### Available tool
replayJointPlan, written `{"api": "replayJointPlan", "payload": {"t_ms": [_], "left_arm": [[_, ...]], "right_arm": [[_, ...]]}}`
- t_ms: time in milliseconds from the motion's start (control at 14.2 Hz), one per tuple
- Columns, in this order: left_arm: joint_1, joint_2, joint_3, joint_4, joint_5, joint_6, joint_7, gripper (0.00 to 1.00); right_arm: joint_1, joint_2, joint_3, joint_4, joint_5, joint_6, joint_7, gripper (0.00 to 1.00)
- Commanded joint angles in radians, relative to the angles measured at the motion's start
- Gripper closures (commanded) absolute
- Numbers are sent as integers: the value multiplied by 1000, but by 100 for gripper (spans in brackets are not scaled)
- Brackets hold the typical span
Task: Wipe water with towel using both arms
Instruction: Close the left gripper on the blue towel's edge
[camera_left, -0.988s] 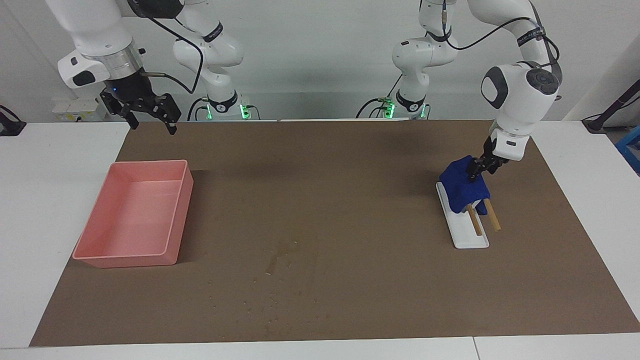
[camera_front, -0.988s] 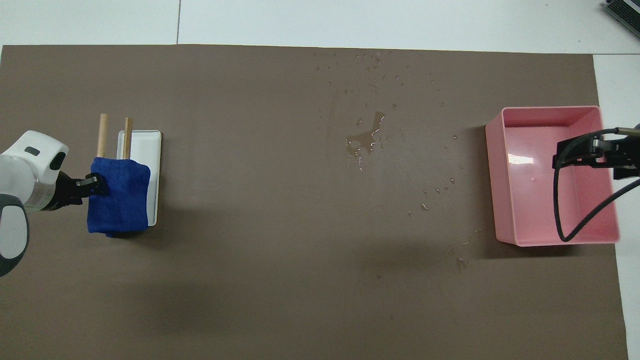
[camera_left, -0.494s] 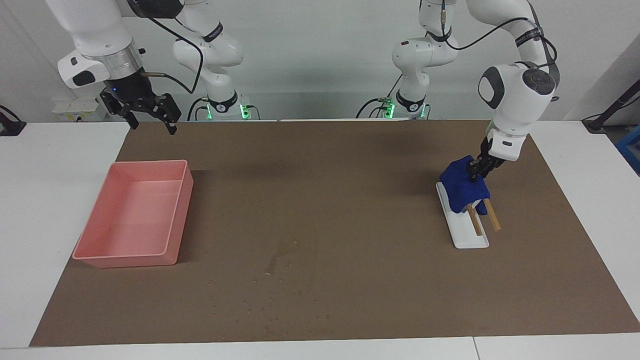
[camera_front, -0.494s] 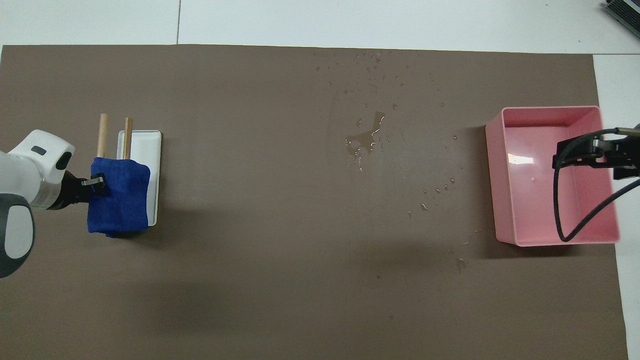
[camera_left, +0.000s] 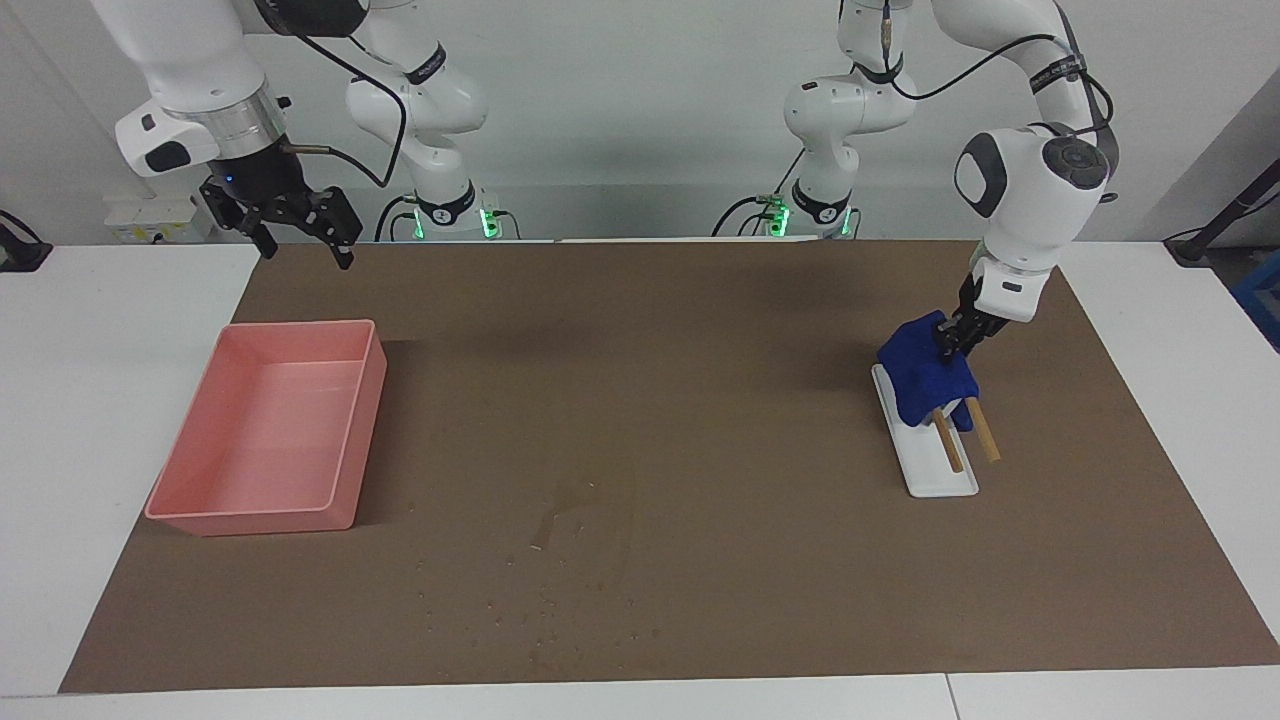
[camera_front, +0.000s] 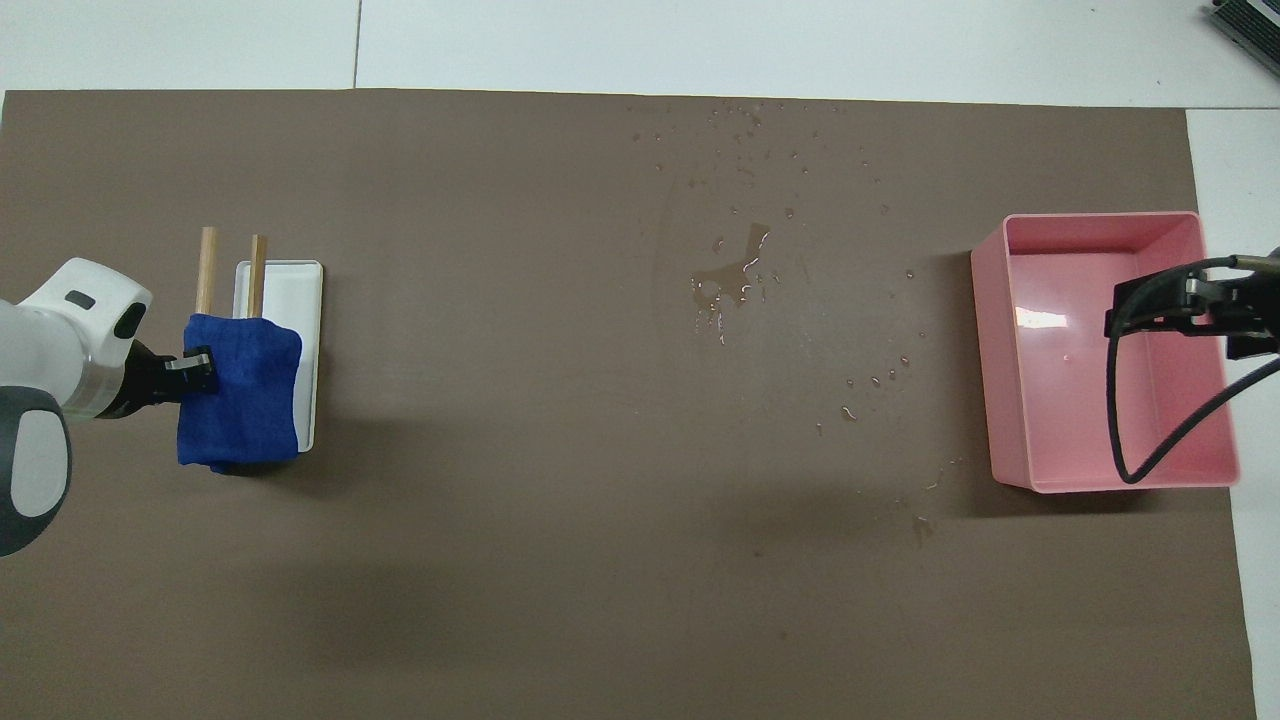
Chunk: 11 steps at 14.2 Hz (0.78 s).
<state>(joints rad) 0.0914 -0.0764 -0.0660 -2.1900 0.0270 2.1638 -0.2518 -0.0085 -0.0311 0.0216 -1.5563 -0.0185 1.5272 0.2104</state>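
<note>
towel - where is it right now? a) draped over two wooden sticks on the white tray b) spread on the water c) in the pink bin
a: the towel hangs over the two wooden sticks on the white tray, with the left gripper at its upper edge; the water lies uncovered.

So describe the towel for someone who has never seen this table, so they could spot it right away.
Start at the brown mat and go to the left arm's end, where a white tray carries two wooden sticks. The towel is draped over those sticks, with the left tool on its upper edge. It is the only deep-blue fuzzy cloth there; the pink bin sits at the right arm's end.
</note>
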Motion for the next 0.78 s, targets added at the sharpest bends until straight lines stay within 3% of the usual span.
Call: {"api": "replayJointPlan", "payload": {"t_ms": [0,353,494,706], "left_arm": [[-19,9,8,22,5,-22,3,71],[-21,15,8,45,5,-38,2,70],[-21,24,8,58,5,-44,2,64],[-21,26,8,59,5,-45,0,67]], "right_arm": [[-11,-12,6,-1,-1,-16,-20,0],[-13,-12,6,-1,-1,-16,-20,0],[-13,-12,6,-1,-1,-16,-20,0],[-11,-12,6,-1,-1,-16,-20,0]]}}
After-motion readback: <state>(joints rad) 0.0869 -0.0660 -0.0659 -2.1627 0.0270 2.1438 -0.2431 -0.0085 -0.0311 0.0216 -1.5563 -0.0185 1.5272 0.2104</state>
